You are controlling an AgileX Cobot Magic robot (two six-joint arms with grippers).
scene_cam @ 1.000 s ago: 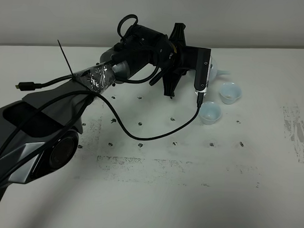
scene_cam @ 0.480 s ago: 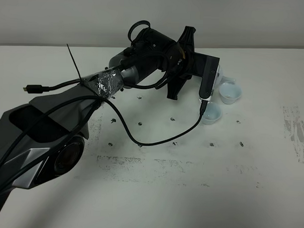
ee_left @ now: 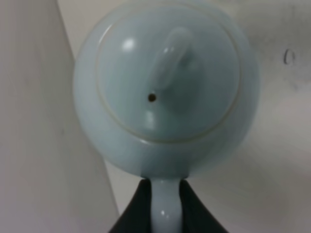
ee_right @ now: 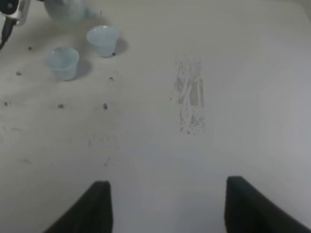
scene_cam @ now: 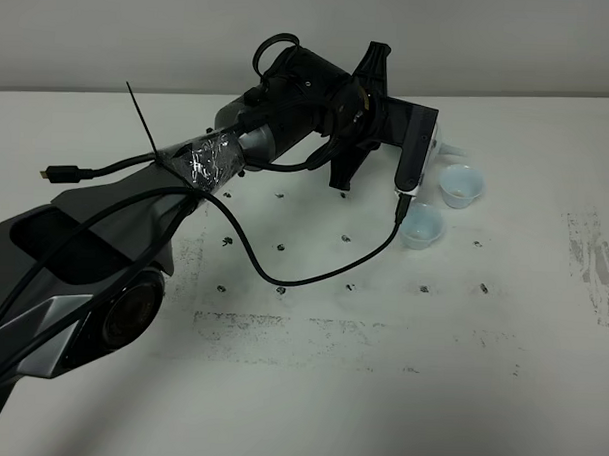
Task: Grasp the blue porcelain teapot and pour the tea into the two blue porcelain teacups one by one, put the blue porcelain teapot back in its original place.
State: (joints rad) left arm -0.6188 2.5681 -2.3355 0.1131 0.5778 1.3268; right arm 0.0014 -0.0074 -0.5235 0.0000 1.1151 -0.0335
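Observation:
In the left wrist view the blue porcelain teapot [ee_left: 165, 87] is seen from above, its lid and knob upright. My left gripper [ee_left: 165, 189] is shut on its loop handle. From the exterior high view only the teapot's spout [scene_cam: 451, 150] peeks out past the left wrist camera [scene_cam: 415, 152]. The two blue porcelain teacups stand just beside it, one farther back [scene_cam: 461, 183] and one nearer [scene_cam: 422, 224]. My right gripper [ee_right: 167, 187] hangs open over bare table, well away from the cups [ee_right: 103, 40] [ee_right: 63, 61].
A black cable [scene_cam: 313, 273] loops from the left wrist across the table, close to the nearer cup. A scuffed patch [scene_cam: 595, 263] marks the white table at the right. The wall runs along the table's far edge.
The left arm carried the teapot right toward the cups, then eased slightly back and up. The cups have not moved.

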